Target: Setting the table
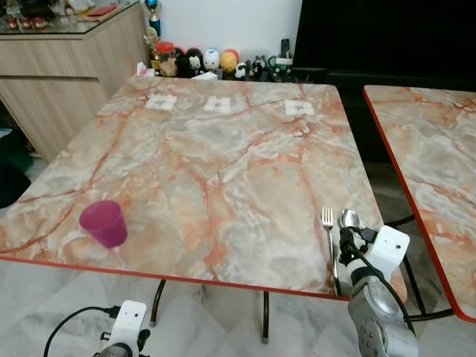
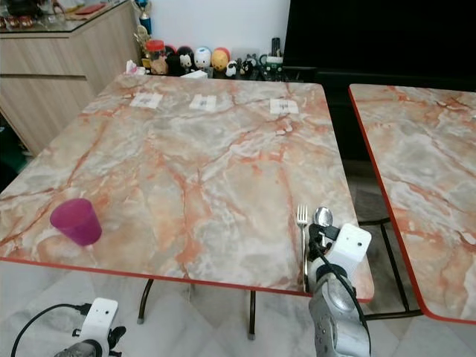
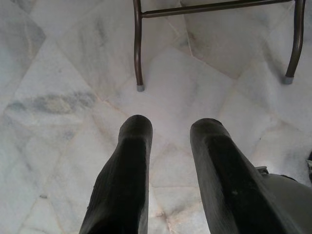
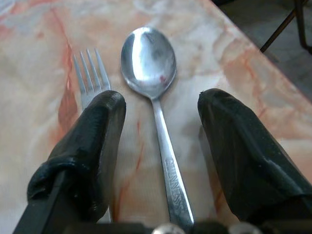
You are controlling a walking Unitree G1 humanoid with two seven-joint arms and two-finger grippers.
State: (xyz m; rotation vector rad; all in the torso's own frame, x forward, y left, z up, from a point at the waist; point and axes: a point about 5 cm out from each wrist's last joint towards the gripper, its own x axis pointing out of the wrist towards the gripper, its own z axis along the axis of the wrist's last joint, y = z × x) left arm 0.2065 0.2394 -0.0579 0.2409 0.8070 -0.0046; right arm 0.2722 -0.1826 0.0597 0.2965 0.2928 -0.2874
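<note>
1. My right gripper (image 4: 161, 122) is hovering low over the near right corner of the marble table (image 1: 223, 149), its two black fingers (image 4: 92, 141) spread apart and gripping nothing.
2. A silver spoon (image 4: 153, 92) is lying flat between those fingers, bowl facing up and pointing away from me, its polished bowl reflecting light and its slim handle carrying faint stamped lettering too small to read.
3. A silver fork (image 4: 90, 73) with four tines is lying just beside the spoon on my left, parallel to it, with one of my fingers partly covering its handle.
4. From my head, both utensils are sitting close to the table's red-trimmed front edge, near its right side.
5. A translucent pink cup (image 1: 103, 223) is standing upright near the front left corner, well apart from the cutlery.
6. My left gripper (image 3: 168, 146) is hanging idle below the table, fingers parted and empty, over the pale marble floor (image 3: 63, 63).
</note>
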